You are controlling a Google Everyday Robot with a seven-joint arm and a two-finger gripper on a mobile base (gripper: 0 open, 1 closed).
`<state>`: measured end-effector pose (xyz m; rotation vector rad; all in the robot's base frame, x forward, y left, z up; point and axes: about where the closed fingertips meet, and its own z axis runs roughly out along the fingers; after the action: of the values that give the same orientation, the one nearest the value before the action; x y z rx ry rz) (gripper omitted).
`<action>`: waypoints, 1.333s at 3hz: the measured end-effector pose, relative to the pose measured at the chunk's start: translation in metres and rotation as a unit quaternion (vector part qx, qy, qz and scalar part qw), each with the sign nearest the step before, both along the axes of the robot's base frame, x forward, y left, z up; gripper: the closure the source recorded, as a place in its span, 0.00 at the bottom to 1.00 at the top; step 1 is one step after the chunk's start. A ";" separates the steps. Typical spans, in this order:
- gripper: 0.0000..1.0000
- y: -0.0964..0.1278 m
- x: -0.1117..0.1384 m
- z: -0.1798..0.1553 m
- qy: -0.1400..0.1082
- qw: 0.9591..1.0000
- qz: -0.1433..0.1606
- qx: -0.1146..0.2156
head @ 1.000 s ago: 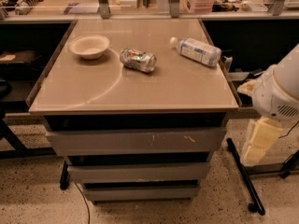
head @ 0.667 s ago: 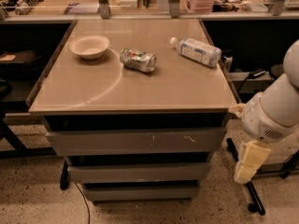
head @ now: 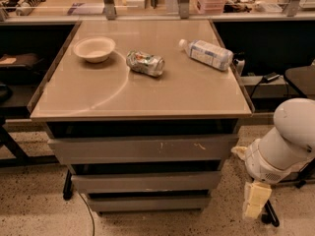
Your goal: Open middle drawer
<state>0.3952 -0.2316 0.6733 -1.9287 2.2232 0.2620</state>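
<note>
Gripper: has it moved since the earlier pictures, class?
Yes. The gripper has dropped and edged toward the cabinet: once level with the scratched top drawer front, it now hangs lower than the middle drawer.

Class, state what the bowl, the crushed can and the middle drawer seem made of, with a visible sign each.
Bowl: likely paper or foam, matte off-white. Can: thin metal, glossy, dented. Middle drawer: probably painted metal, flat plain grey. The gripper hangs low to its right.
</note>
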 end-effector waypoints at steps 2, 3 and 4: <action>0.00 0.009 0.007 -0.031 -0.004 1.000 0.004 0.019; 0.00 0.016 0.017 -0.091 -0.024 0.999 0.022 0.039; 0.00 0.020 0.031 -0.138 -0.060 0.996 0.035 0.063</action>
<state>0.4266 -0.2120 0.5350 -1.9065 2.0160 0.2826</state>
